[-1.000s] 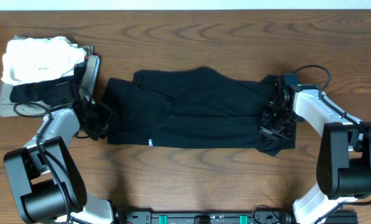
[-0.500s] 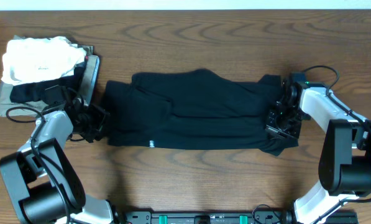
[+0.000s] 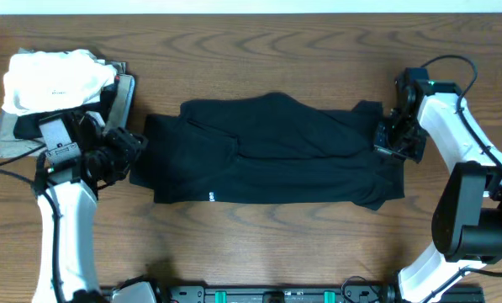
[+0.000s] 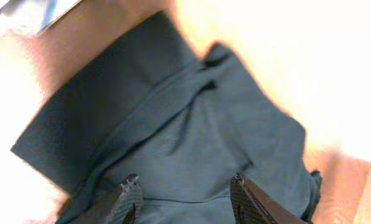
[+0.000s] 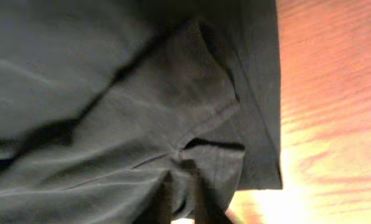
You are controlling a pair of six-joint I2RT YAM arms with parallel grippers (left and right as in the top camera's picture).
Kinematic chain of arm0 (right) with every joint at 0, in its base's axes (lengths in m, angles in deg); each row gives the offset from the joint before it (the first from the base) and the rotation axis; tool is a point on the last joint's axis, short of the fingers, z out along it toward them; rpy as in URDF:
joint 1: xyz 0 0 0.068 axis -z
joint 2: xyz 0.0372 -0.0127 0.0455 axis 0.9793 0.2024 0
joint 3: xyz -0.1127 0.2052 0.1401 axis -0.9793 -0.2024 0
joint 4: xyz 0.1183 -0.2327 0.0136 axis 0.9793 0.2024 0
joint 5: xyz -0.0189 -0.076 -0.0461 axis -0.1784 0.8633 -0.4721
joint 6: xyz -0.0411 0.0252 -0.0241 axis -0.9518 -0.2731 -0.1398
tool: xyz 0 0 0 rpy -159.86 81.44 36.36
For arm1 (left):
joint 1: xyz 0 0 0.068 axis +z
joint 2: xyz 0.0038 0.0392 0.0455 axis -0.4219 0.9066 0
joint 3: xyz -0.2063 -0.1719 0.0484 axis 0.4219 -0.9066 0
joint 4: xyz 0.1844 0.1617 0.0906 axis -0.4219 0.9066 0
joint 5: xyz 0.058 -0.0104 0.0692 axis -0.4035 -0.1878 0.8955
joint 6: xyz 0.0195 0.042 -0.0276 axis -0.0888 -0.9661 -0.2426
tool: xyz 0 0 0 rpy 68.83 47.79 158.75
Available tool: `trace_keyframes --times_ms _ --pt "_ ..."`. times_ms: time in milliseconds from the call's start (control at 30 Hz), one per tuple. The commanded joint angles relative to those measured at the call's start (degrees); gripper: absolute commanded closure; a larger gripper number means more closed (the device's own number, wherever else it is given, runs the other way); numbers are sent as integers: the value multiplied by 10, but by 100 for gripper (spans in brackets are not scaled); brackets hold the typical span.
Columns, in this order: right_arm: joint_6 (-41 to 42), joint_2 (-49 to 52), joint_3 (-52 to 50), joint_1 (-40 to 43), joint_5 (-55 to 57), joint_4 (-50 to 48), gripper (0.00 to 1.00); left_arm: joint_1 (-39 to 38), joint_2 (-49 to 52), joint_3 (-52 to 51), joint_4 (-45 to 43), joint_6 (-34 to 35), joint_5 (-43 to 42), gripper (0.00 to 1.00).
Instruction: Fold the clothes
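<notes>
Black T-shirt [image 3: 267, 156], folded lengthwise into a long band, lying flat across the middle of the wooden table [image 3: 259, 244] with its ends pointing left and right. The left gripper [image 4: 184, 185] hangs well above the band's left end, its fingers [image 4: 128, 194] clearly apart with nothing between them, only cloth beneath. The right gripper [image 3: 392, 141] is slightly above the band's right end, where the fabric is gathered into a small pucker. Its dark fingers merge with the dark cloth in the right wrist view, so it cannot be told whether they are pinching the shirt or have let go. The left wrist view is blurred and overexposed at its edges. A white garment [image 3: 53, 77] rests on grey folded garments [image 3: 2, 139] at the table's far left corner, near the shirt's left end.
</notes>
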Motion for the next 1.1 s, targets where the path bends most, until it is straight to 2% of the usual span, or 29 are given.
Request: trace_keyframes --times_ms 0,67,300,567,1067 --pt "-23 -3 14 2 -5 -5 77 -20 -9 2 -9 -12 10 51" --pt "-43 -3 13 1 -26 -7 76 -31 -2 2 -9 -12 11 51" --pt "-54 -3 1 2 -31 -39 98 -56 75 2 -14 -32 22 52" --pt "-33 -3 -51 3 -31 -138 99 -56 188 2 -50 -53 21 57" --pt "2 -3 -143 12 -30 -258 99 -56 247 2 -70 -65 50 57"
